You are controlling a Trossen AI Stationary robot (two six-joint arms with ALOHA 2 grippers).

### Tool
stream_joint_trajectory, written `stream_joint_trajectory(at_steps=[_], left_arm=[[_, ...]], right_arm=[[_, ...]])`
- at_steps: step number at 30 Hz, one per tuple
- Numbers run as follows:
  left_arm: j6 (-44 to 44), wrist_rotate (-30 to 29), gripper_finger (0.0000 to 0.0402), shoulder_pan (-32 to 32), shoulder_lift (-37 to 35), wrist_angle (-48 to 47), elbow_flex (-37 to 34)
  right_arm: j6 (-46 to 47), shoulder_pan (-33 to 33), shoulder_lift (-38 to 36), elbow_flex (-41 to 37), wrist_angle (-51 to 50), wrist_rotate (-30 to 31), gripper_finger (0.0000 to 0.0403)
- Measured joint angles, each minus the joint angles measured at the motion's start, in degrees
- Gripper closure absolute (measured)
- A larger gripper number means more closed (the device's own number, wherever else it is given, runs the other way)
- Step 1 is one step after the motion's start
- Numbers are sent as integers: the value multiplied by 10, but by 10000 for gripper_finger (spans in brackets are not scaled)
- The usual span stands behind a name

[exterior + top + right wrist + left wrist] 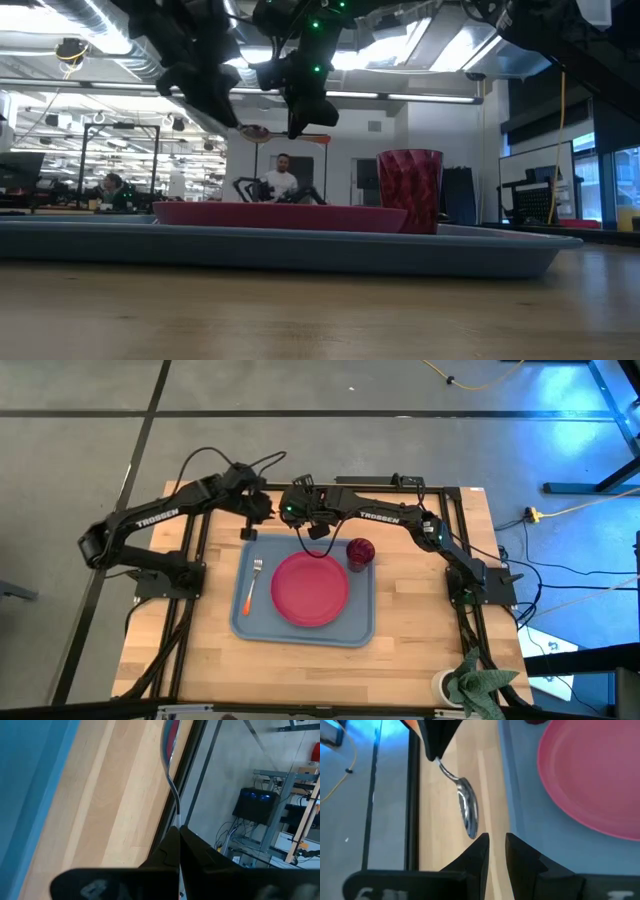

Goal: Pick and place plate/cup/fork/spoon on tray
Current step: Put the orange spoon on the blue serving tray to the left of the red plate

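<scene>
One tray (362, 628) lies on the wooden table (420, 660), and on it sit one plate (310, 589), one cup (360, 551) by the plate's far right edge, and one fork (251, 586) lying along the tray's left side, prongs pointing away from the table's near edge. One spoon (262, 132) hangs in the air above the tray's far edge, roughly level, with its bowl toward the left gripper and its orange handle (316, 139) at the right gripper. The right gripper (318, 531) hovers over the tray's far rim with its fingers closed tight on the spoon's stem, the bowl reaching out ahead of them over the bare wood beside the tray. The left gripper (250, 532) hangs just beside the tray's far left corner, its two fingers (476, 851) parted only by a narrow gap and gripping nothing, with the spoon's bowl just in front of them.
</scene>
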Motion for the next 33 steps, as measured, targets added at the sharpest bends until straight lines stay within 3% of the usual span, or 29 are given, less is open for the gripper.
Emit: stream_joint_trajectory(at_steps=[17,23,33], left_arm=[[-36,-7,345,-1,14,40,0],[-61,-56,345,-15,-1,35,0],[-63,-59,345,-19,-6,24,0]], right_arm=[[0,0,-1,0,2,1,403],[0,0,-1,0,2,-1,403],[0,0,-1,0,1,-15,403]])
